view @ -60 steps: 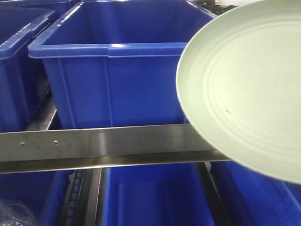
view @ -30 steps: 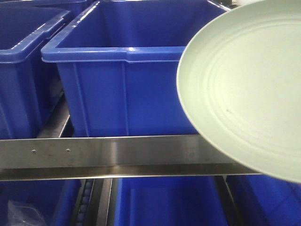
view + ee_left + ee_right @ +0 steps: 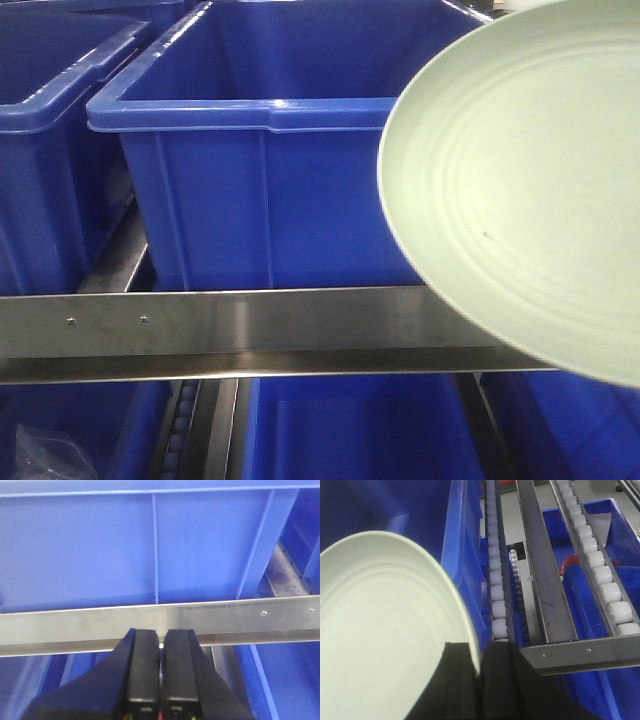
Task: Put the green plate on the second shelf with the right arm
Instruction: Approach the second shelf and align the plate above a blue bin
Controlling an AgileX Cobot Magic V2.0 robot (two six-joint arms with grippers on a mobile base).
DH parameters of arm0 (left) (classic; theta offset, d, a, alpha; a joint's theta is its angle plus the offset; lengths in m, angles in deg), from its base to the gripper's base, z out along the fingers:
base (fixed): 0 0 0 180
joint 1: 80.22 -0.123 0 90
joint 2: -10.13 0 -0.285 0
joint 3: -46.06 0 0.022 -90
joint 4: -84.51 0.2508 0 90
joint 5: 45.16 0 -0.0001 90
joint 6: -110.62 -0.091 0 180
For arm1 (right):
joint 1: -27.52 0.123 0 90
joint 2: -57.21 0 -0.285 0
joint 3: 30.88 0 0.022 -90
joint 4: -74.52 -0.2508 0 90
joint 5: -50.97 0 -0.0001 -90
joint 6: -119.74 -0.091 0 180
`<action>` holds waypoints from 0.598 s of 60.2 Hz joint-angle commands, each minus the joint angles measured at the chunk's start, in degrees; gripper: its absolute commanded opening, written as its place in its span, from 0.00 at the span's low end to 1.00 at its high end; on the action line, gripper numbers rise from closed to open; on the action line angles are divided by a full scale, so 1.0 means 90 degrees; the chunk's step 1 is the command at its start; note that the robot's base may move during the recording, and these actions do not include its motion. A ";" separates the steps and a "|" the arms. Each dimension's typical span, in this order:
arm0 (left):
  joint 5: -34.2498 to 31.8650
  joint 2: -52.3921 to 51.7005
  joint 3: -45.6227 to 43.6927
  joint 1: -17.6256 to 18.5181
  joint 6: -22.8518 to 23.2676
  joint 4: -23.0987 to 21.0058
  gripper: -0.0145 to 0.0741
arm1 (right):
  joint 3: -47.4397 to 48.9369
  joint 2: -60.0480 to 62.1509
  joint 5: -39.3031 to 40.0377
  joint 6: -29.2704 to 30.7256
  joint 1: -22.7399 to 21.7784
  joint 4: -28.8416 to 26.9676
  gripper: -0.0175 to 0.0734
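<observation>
Right gripper (image 3: 479,677) pinched the rim of the green plate (image 3: 520,190), carrying it tilted in the air before the blue bin (image 3: 270,150), above the steel shelf rail (image 3: 250,325). Transport looked to be the step in hand; next it likely needed levelling and lowering onto the second shelf. Left gripper (image 3: 160,680) hung pressed together, empty.

Pale mint-green plate (image 3: 520,190), ringed, tilted, rim pinched between fingers (image 3: 462,680).

The green plate (image 3: 520,190) runs off the front view's right edge and hides the blue bin's (image 3: 260,160) right corner.
</observation>
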 commanded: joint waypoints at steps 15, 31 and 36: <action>-0.0461 -0.0135 0.0254 0.0032 -0.0006 0.0011 0.30 | 0.0209 0.0007 0.0715 0.0007 -0.0031 -0.0029 0.25; -0.0461 -0.0135 0.0254 0.0032 -0.0006 0.0011 0.30 | 0.0209 0.0007 0.0715 0.0007 -0.0031 -0.0029 0.25; -0.0461 -0.0135 0.0254 0.0032 -0.0006 0.0011 0.30 | 0.0209 0.0007 0.0715 0.0007 -0.0031 -0.0029 0.25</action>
